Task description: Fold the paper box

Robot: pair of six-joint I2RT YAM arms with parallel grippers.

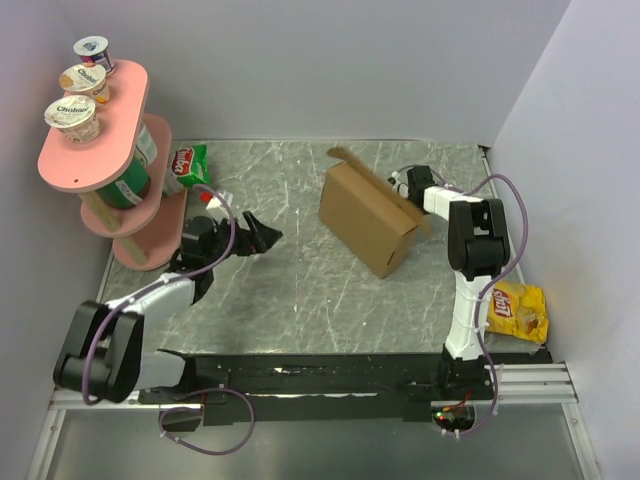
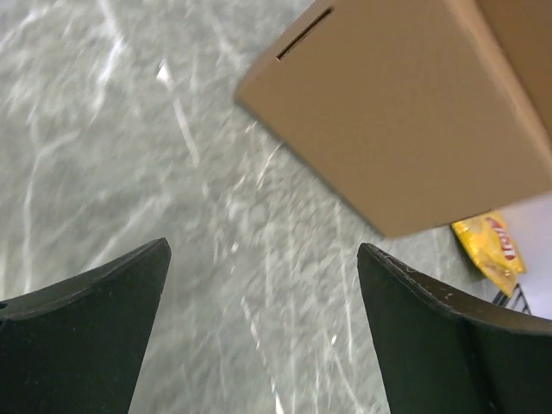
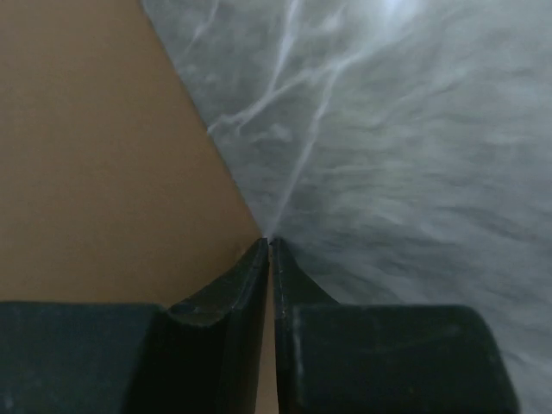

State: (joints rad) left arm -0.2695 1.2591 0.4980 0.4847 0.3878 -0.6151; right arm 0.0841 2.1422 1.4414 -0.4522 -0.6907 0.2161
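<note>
The paper box (image 1: 365, 217) is brown cardboard, partly folded, standing tilted on the table right of centre, with a flap sticking up at its far corner. My right gripper (image 1: 400, 183) is shut on the box's far right edge; in the right wrist view its fingers (image 3: 254, 276) pinch a thin cardboard sheet (image 3: 103, 172). My left gripper (image 1: 262, 237) is open and empty, hovering left of the box; in the left wrist view the box (image 2: 405, 103) lies ahead, beyond the spread fingers (image 2: 414, 319).
A pink three-tier stand (image 1: 100, 140) with yogurt cups (image 1: 72, 117) stands at the far left. A green snack bag (image 1: 188, 165) lies beside it. A yellow chip bag (image 1: 517, 310) lies at the right edge, also in the left wrist view (image 2: 496, 246).
</note>
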